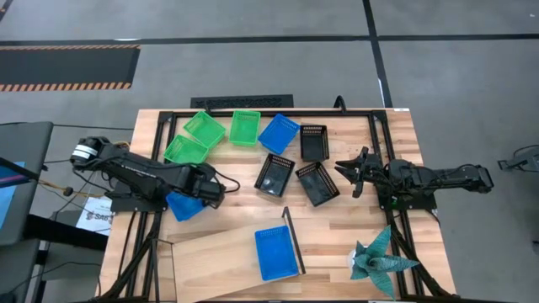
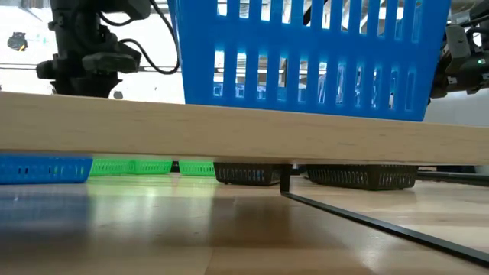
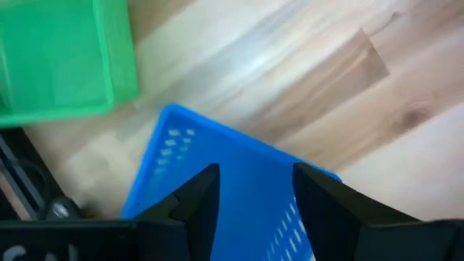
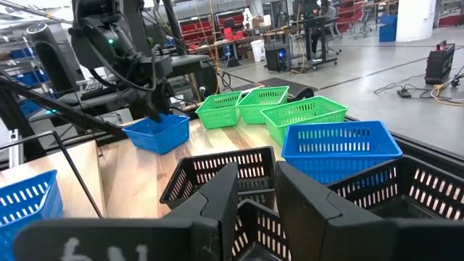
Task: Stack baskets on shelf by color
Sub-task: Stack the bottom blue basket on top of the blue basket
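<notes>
My left gripper (image 1: 195,195) (image 3: 255,174) points down, open, over a blue basket (image 1: 182,206) (image 3: 232,167) that rests on the table's left part. My right gripper (image 1: 347,172) (image 4: 255,170) hovers open with a narrow gap, right of the black baskets (image 1: 317,183) (image 1: 274,174) (image 1: 314,141). Three green baskets (image 1: 205,128) and another blue basket (image 1: 279,132) lie near the far edge. A third blue basket (image 1: 278,252) (image 2: 306,53) sits on the shelf (image 1: 219,257) (image 2: 244,130), beside its black upright (image 1: 293,240). My left gripper comes at the blue basket from above, pointing down, its fingers (image 3: 199,199) standing over the basket's inside. The basket lies flat on the table (image 4: 156,134). Whether the fingers touch it, I cannot tell.
A teal potted plant lies at the table's near right corner. A black metal frame (image 1: 337,111) runs along the far edge and down both sides. Bare wood shows between the black baskets and the shelf (image 1: 337,227).
</notes>
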